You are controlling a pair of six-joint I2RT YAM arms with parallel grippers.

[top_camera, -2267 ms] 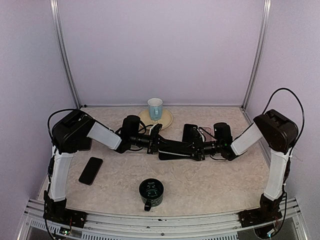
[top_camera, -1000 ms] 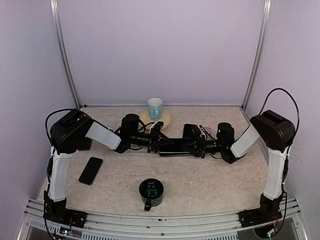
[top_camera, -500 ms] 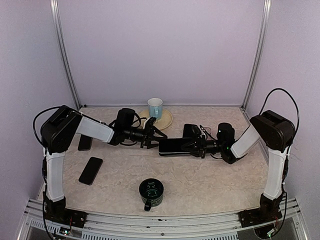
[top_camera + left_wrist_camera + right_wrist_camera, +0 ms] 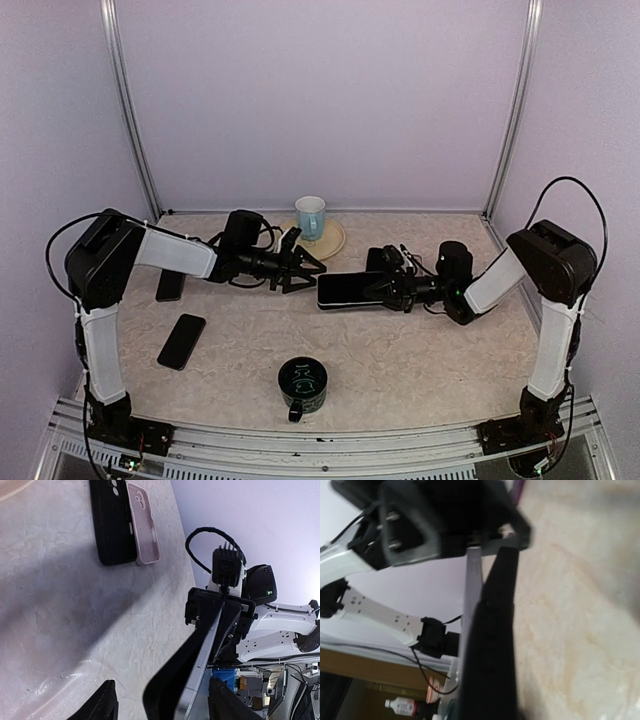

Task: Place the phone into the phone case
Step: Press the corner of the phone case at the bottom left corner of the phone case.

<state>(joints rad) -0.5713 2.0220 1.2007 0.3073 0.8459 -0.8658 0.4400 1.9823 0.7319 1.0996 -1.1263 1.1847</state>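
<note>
Right tool [image 4: 397,292] pinched the phone [image 4: 348,290] above the bench [image 4: 430,365]. Left tool [image 4: 305,267] spread, just clear. Case [image 4: 172,672] looked partly on; full seating probably left.

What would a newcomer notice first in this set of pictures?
The two arms meeting mid-table: the right claw grips a black phone held above the surface, and the left claw stands open by its free end. Then the dark mug near the front edge and the pale blue cup at the back.
</note>
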